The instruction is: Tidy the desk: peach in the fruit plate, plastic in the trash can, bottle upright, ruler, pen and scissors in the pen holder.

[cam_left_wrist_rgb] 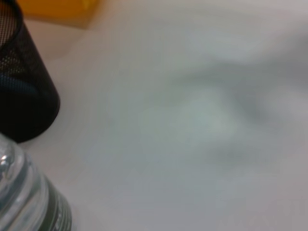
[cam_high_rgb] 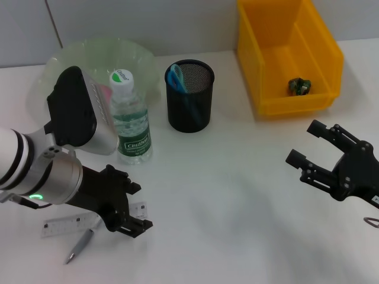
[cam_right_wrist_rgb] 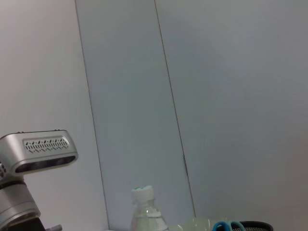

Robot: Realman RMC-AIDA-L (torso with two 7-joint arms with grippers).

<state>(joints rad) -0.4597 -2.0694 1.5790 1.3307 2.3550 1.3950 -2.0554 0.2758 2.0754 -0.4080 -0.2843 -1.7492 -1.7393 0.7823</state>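
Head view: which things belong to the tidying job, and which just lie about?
Job: ruler, pen by left gripper; scissors in pen holder; bottle; fruit plate; yellow bin.
Lying about: small loop at right edge, unclear; right gripper hovers nearby.

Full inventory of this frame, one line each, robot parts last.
Bottle: 1, clear, green label, white cap, upright left of the pen holder.
Pen holder: 1, black mesh, rear centre.
Scissors: 1, blue handles, in the pen holder.
Fruit plate: 1, pale green, rear left, partly hidden.
Trash can: 1, yellow, rear right.
Plastic: 1, green, inside the trash can.
Ruler: 1, clear, front left.
Pen: 1, silver, beside the ruler.
Left claw: open, above the ruler's end.
Right claw: open, front right, holding nothing.
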